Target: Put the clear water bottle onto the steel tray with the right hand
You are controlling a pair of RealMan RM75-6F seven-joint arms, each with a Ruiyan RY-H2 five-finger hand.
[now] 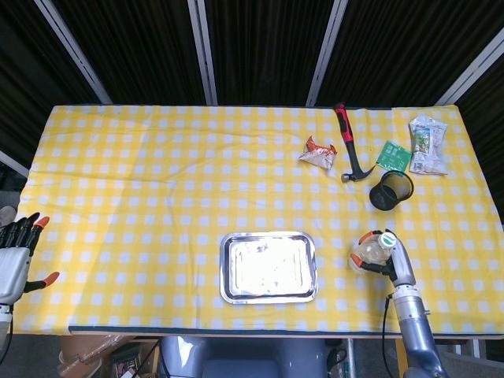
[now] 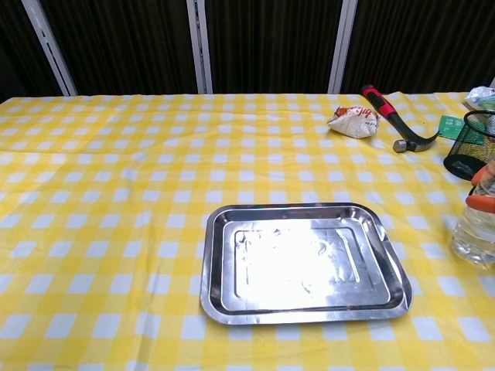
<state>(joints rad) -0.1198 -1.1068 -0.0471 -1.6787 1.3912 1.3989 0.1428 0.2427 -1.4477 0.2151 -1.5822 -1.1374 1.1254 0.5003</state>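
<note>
Long table under a yellow-and-white checked cloth (image 1: 157, 189) | dark corrugated wall behind (image 1: 260, 47) | pale metal uprights (image 1: 202, 51) slanting across it | bright overhead light, cloth evenly lit

The clear water bottle (image 1: 368, 250) has a white cap marked with green and sits to the right of the steel tray (image 1: 268, 267), apart from it, with orange-tipped fingers of the right hand (image 1: 391, 262) wrapped around it; in the chest view only its lower part shows at the frame's right edge. The tray is a shallow rectangular pan with rounded corners, its shiny floor bare and glaring, lying flat on the yellow checked cloth near the table's front edge
</note>
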